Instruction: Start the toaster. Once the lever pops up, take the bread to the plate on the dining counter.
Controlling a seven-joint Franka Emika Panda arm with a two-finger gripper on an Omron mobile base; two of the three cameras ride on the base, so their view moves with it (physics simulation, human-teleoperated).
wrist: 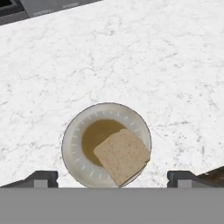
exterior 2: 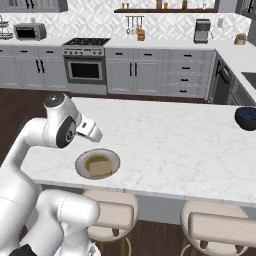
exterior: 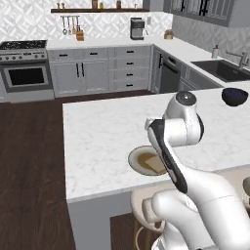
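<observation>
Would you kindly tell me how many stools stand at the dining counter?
2: one stool below the plate, another stool further right along the dining counter. More may be hidden outside the frame.

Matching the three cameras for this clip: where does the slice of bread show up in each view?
Left base view: bread low and right of centre, partly behind the arm, on the plate.
Right base view: lower left of centre, on the plate near the island's front edge.
Hand view: bottom centre, between the open gripper tips.
Shared landmark: the plate on the marble island.
</observation>
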